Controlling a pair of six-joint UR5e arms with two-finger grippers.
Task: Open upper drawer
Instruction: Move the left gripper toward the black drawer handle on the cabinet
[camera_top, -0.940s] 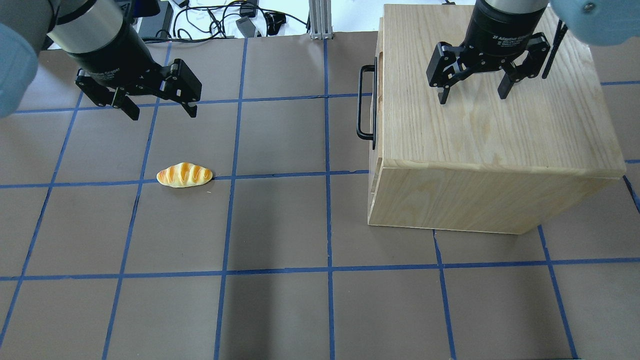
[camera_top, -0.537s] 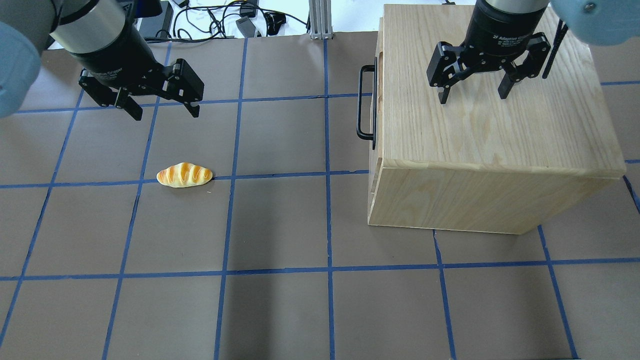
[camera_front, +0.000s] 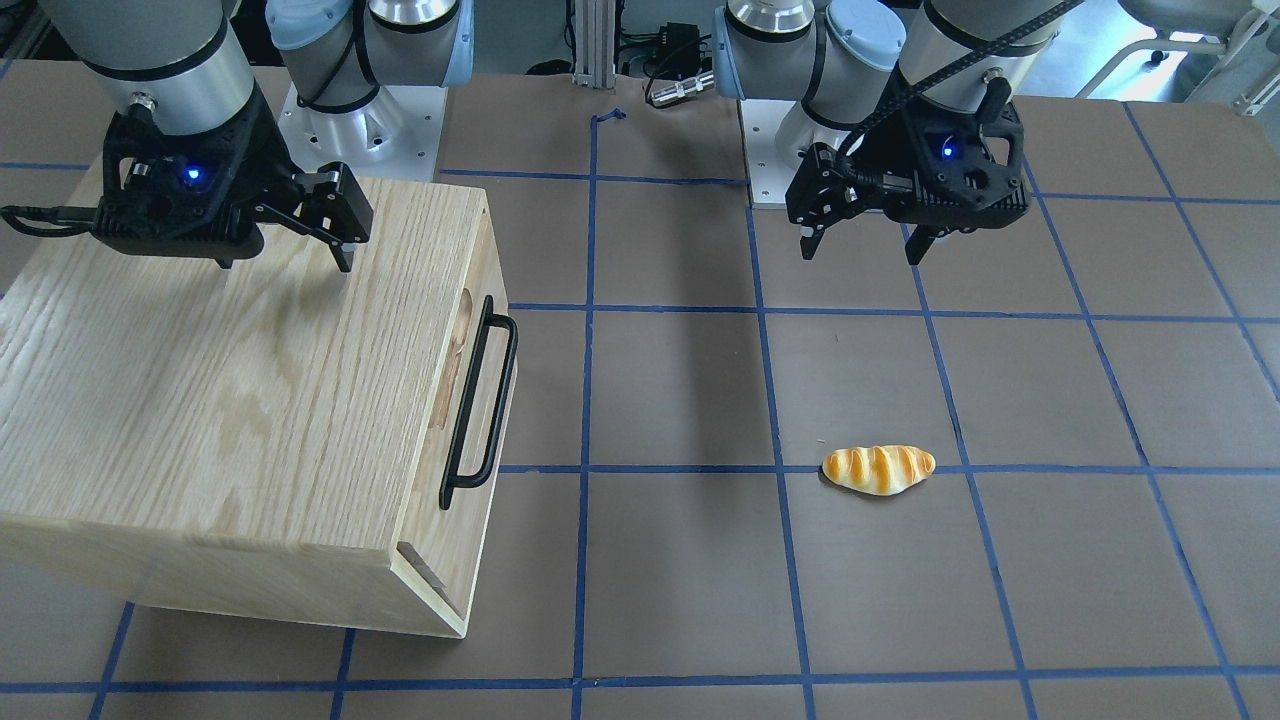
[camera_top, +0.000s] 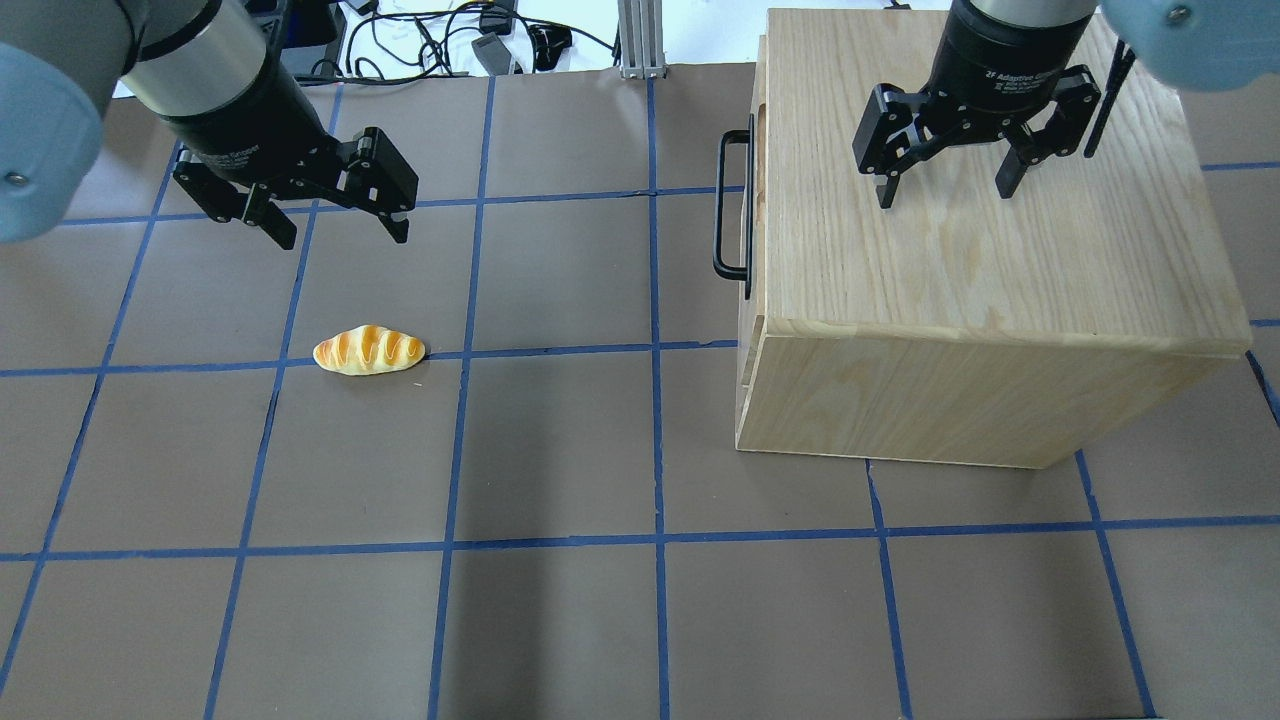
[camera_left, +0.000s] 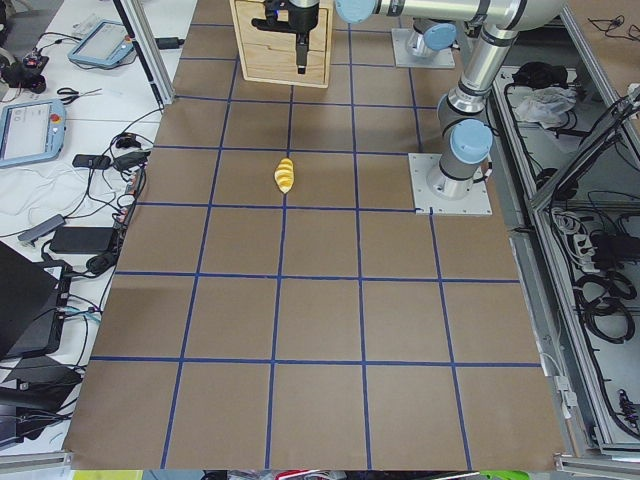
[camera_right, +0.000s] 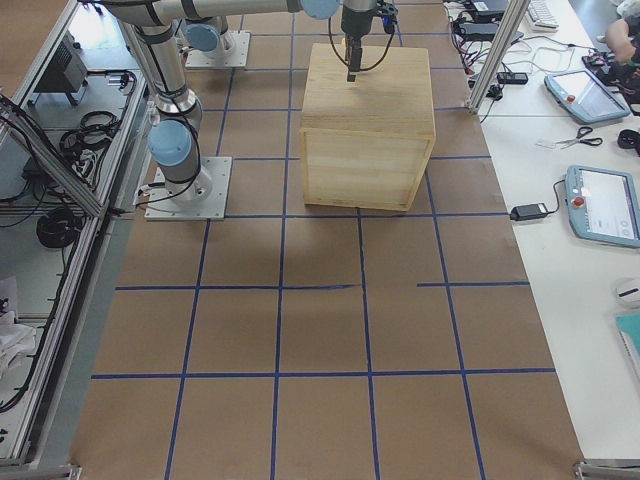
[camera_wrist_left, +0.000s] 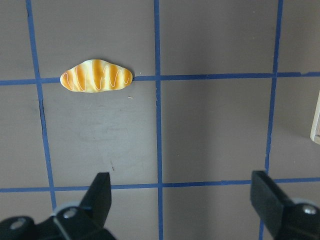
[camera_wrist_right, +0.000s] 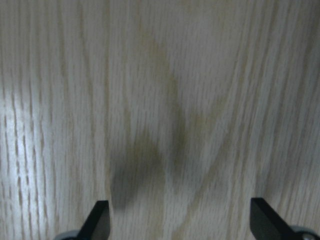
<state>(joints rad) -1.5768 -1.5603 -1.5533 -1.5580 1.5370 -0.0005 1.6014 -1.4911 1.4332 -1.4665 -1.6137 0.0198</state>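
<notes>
The upper drawer's front (camera_front: 478, 290) faces the table's middle and sits flush in the oak cabinet (camera_top: 980, 270). It carries a long black bar handle (camera_top: 733, 205), which also shows in the front-facing view (camera_front: 480, 400), beside an oblong slot (camera_front: 453, 350). My right gripper (camera_top: 945, 195) is open and empty, hovering just above the cabinet's top; its wrist view shows only wood grain (camera_wrist_right: 165, 100). My left gripper (camera_top: 343, 238) is open and empty above the brown table, well left of the handle.
A toy bread roll (camera_top: 369, 350) lies on the table in front of the left gripper and shows in the left wrist view (camera_wrist_left: 96, 76). Blue tape lines grid the table (camera_top: 560, 450). Cables and a post (camera_top: 637, 40) sit at the far edge.
My left gripper has moved a little to the right and slightly forward over the table, still open. The right gripper, the cabinet and the bread have not moved.
</notes>
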